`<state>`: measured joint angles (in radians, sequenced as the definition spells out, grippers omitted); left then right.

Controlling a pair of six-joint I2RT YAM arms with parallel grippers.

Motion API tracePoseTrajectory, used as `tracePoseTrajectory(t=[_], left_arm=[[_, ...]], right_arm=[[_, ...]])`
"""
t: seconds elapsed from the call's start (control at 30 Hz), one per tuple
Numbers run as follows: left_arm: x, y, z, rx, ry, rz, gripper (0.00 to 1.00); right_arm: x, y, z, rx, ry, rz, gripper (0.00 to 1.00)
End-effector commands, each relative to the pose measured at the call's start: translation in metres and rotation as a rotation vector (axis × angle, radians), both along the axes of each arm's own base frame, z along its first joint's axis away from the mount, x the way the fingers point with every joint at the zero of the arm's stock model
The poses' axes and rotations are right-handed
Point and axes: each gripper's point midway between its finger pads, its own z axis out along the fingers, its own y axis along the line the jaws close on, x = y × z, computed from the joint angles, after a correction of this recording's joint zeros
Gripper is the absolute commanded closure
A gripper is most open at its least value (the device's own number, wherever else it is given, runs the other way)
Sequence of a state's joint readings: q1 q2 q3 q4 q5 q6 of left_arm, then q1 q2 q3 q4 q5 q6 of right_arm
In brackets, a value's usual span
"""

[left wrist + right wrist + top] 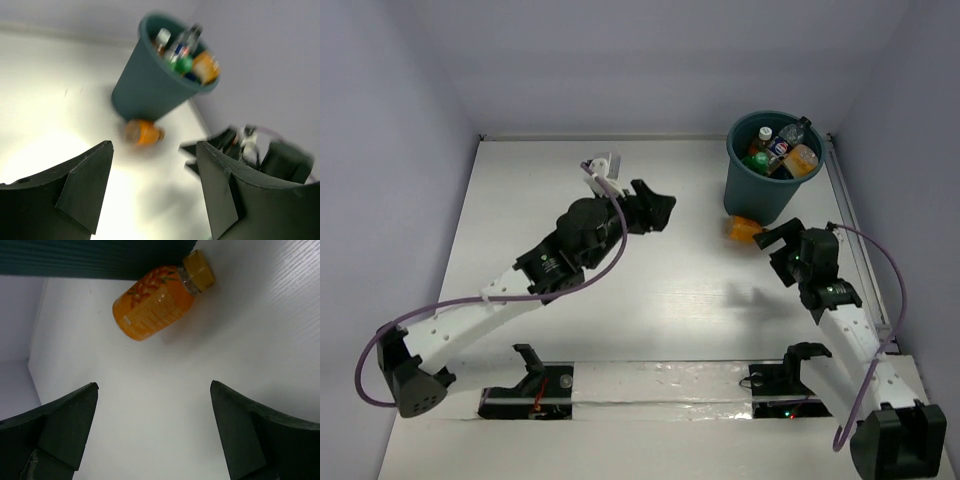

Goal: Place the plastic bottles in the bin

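The dark teal bin (760, 190) stands at the back right and holds several bottles: orange, green and clear ones (778, 148). It also shows in the left wrist view (147, 90). One orange bottle (743, 227) lies on its side on the table against the bin's foot; it shows in the left wrist view (142, 132) and in the right wrist view (159, 302), with an orange cap. My right gripper (777, 238) is open and empty, just right of this bottle. My left gripper (655, 208) is open and empty at the table's middle, pointing toward the bin.
The white table (680, 290) is enclosed by pale walls at the back and both sides. The right wall runs close behind the bin. A taped strip (650, 385) with the arm bases lies along the near edge.
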<state>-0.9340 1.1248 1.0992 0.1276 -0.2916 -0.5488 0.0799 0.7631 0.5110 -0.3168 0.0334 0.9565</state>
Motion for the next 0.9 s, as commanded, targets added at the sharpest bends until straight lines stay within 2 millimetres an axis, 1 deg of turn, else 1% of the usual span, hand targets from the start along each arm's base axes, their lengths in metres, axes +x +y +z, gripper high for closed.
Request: tracePoseTrajectory(t=[0.0, 0.03, 0.07, 0.1, 0.13, 0.2, 0.23, 0.27, 0.3, 0.33, 0.37, 0.4, 0.43, 0.47, 0.5, 0.53, 0.57, 0.6, 0.63, 0.67, 0.7, 0.73, 0.77, 0.87], left_arm=[[-0.022, 0.015, -0.021, -0.031, 0.070, -0.033, 0.37], [-0.029, 0.022, -0.018, -0.057, 0.075, -0.039, 0.37], [-0.036, 0.023, -0.034, -0.035, 0.100, -0.055, 0.37], [-0.041, 0.024, -0.039, -0.032, 0.110, -0.070, 0.37], [-0.047, 0.030, -0.049, -0.028, 0.128, -0.076, 0.37], [-0.055, 0.035, -0.056, -0.025, 0.142, -0.091, 0.37], [-0.060, 0.040, -0.055, -0.037, 0.139, -0.098, 0.37], [-0.063, 0.042, -0.063, -0.031, 0.148, -0.103, 0.37], [-0.067, 0.043, -0.064, -0.035, 0.149, -0.115, 0.37], [-0.070, 0.046, -0.065, -0.041, 0.145, -0.123, 0.37], [-0.072, 0.048, -0.068, -0.033, 0.147, -0.128, 0.37], [-0.075, 0.049, -0.071, -0.020, 0.153, -0.138, 0.37], [-0.077, 0.050, -0.071, -0.019, 0.151, -0.144, 0.37], [-0.078, 0.050, -0.072, -0.010, 0.150, -0.151, 0.37], [-0.080, 0.049, -0.072, -0.003, 0.146, -0.164, 0.37], [-0.081, 0.050, -0.071, -0.001, 0.143, -0.167, 0.37], [-0.082, 0.050, -0.072, 0.005, 0.142, -0.171, 0.37], [-0.083, 0.050, -0.072, 0.010, 0.140, -0.179, 0.37], [-0.084, 0.051, -0.071, 0.012, 0.135, -0.181, 0.37], [-0.085, 0.052, -0.071, 0.017, 0.134, -0.182, 0.37], [-0.087, 0.052, -0.071, 0.018, 0.134, -0.190, 0.37], [-0.088, 0.052, -0.071, 0.021, 0.139, -0.194, 0.37], [-0.089, 0.053, -0.072, 0.024, 0.144, -0.199, 0.37], [-0.092, 0.053, -0.072, 0.018, 0.150, -0.210, 0.37]], right_arm=[[0.033, -0.006, 0.003, 0.107, -0.067, -0.146, 0.00], [0.037, -0.008, -0.003, 0.106, -0.047, -0.168, 0.00], [0.043, -0.013, -0.003, 0.102, -0.047, -0.200, 0.00], [0.046, -0.013, -0.007, 0.126, -0.034, -0.228, 0.00], [0.050, -0.013, -0.018, 0.138, -0.006, -0.239, 0.00], [0.059, -0.012, -0.017, 0.169, -0.008, -0.264, 0.00], [0.062, -0.012, -0.017, 0.201, -0.004, -0.288, 0.00], [0.067, -0.011, -0.020, 0.218, -0.001, -0.299, 0.00], [0.071, -0.011, -0.016, 0.252, -0.009, -0.323, 0.00], [0.073, -0.009, -0.015, 0.266, -0.009, -0.332, 0.00], [0.075, -0.013, -0.016, 0.267, -0.004, -0.366, 0.00], [0.076, -0.011, -0.015, 0.279, -0.006, -0.376, 0.00], [0.080, -0.011, -0.012, 0.315, -0.015, -0.404, 0.00], [0.082, -0.005, -0.011, 0.330, -0.015, -0.401, 0.00], [0.084, -0.003, -0.018, 0.335, 0.007, -0.415, 0.00], [0.089, 0.002, -0.016, 0.366, 0.008, -0.426, 0.00], [0.090, 0.012, -0.018, 0.376, 0.020, -0.412, 0.00], [0.093, 0.015, -0.025, 0.373, 0.038, -0.426, 0.00], [0.096, 0.018, -0.027, 0.389, 0.044, -0.440, 0.00], [0.105, 0.023, -0.019, 0.412, 0.014, -0.434, 0.00], [0.106, 0.028, -0.021, 0.422, 0.015, -0.432, 0.00], [0.108, 0.028, -0.026, 0.437, 0.023, -0.449, 0.00], [0.110, 0.032, -0.026, 0.450, 0.015, -0.445, 0.00], [0.112, 0.028, -0.033, 0.455, 0.018, -0.479, 0.01]])
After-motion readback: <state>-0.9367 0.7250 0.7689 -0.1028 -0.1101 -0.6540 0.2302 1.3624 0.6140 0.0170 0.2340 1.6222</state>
